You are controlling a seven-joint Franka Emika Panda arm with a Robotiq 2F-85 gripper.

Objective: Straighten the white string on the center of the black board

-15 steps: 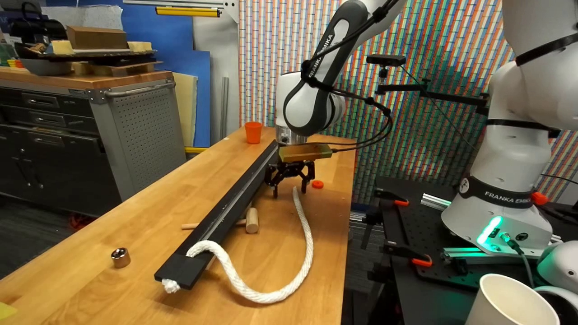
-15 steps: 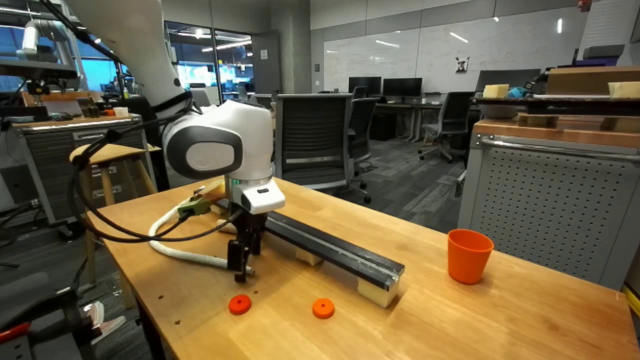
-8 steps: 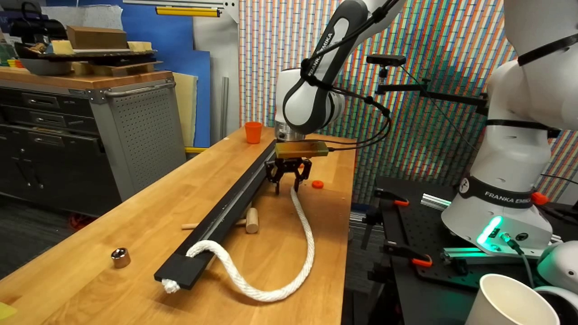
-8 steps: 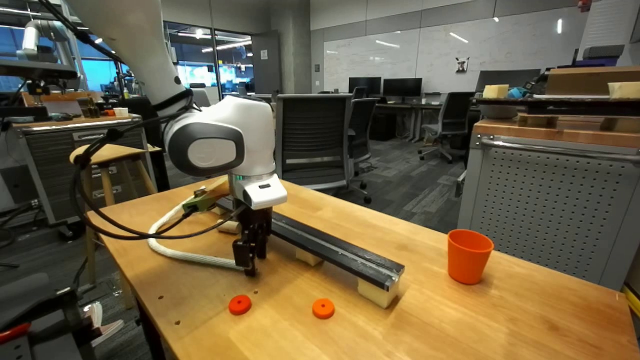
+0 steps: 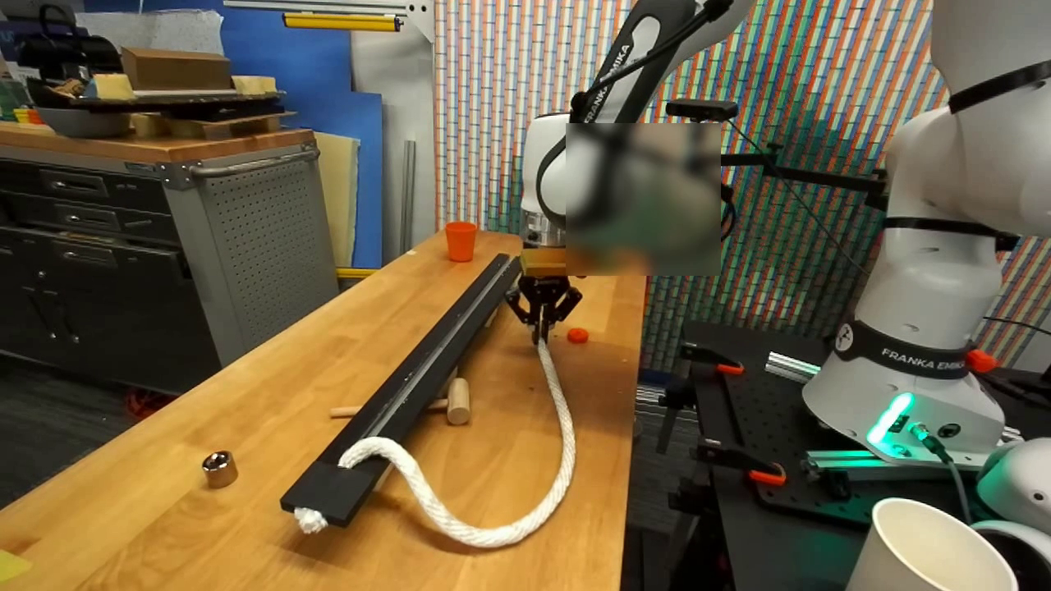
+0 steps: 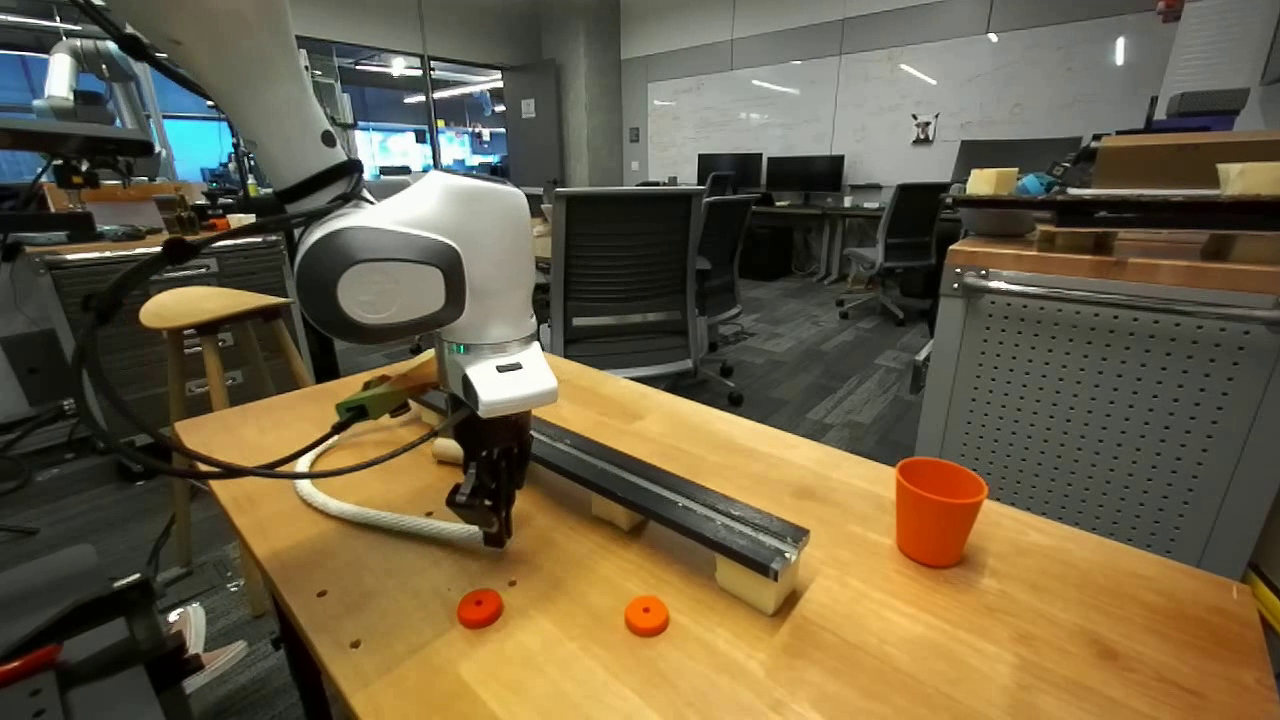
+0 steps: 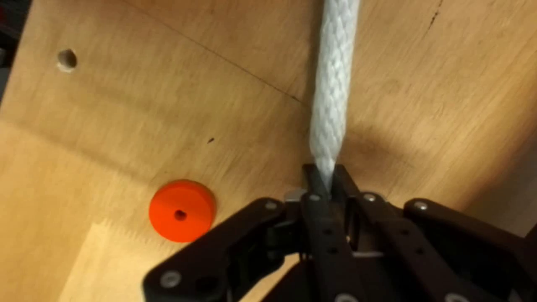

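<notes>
Gripper [image 5: 539, 336] narrow, pinching one end of white string [image 5: 493, 538], low over counter [image 5: 271, 435], right of black board [image 5: 396, 387] in exterior view. From gripper, string points toward near side, drifts right, bends left in broad U, climbs onto board's near end. String's long axis curved, mostly off board; board's straight, near left to far right. Red disc [image 5: 578, 336] near gripper, apart. Wooden mallet [image 5: 458, 402], handle beneath board. Orange cup [image 5: 461, 243] far, left of board.

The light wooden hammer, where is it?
In an exterior view, the light wooden hammer lies left of center, its handle passing under the long black board, its head between that board and the thick white rope.
</notes>
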